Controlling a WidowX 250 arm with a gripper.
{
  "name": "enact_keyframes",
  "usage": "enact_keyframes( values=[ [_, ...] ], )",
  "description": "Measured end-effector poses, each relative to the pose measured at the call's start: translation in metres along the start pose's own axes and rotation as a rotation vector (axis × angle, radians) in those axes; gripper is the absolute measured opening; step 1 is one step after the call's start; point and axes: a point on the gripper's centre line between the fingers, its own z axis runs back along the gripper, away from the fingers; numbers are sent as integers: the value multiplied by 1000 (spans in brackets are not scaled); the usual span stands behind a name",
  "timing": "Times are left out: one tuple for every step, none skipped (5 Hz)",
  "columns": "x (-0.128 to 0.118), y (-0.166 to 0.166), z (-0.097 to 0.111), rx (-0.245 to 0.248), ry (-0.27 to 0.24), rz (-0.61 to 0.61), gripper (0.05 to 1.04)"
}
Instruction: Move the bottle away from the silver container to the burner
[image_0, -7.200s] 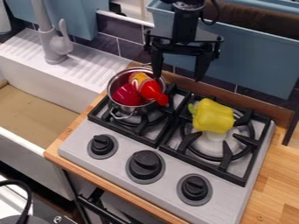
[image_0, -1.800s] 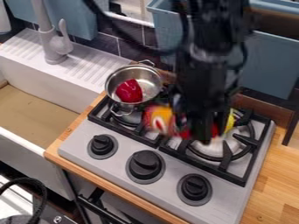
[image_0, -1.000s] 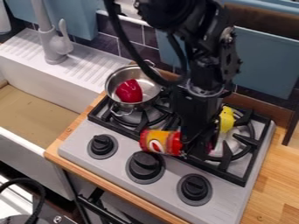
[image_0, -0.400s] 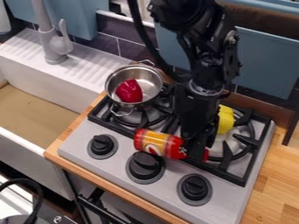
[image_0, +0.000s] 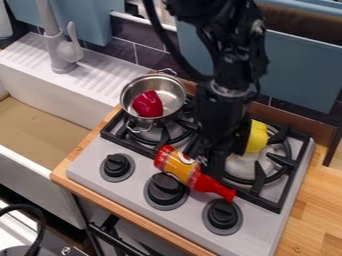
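Note:
The black gripper (image_0: 212, 164) is low over the front middle of the stove, right beside the bottle's far side. Red, with a yellow-orange label, the bottle (image_0: 179, 165) lies on its side at the front edge of the grates, its red neck pointing to the lower right between the middle and right knobs. The gripper is open and does not hold it. The silver pot (image_0: 175, 91) stands on the left burner with a red object (image_0: 148, 104) inside. Part of the right burner (image_0: 250, 170) is hidden behind the gripper.
A yellow pepper (image_0: 256, 137) sits on the back of the right burner, partly behind the arm. Three black knobs line the stove front, the middle one (image_0: 166, 189) close under the bottle. The sink (image_0: 40, 135) is at left.
The bottle has left the pot and come to the stove's front. Lately its neck has swung down toward the lower right and come out from behind the gripper, which has shifted slightly.

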Motion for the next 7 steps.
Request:
enact_keyframes(
  values=[
    [9, -1, 14, -30, 11, -52, 999],
    [16, -5, 27, -79, 4, -102, 999],
    [23, -15, 31, -124, -83, -208, 999],
    [31, -25, 48, -215, -156, -312, 999],
    [37, -24, 54, -196, -161, -494, 999],
    [44, -29, 64, -197, -147, -554, 999],
    [59, -34, 77, -163, -112, -640, 999]
  ],
)
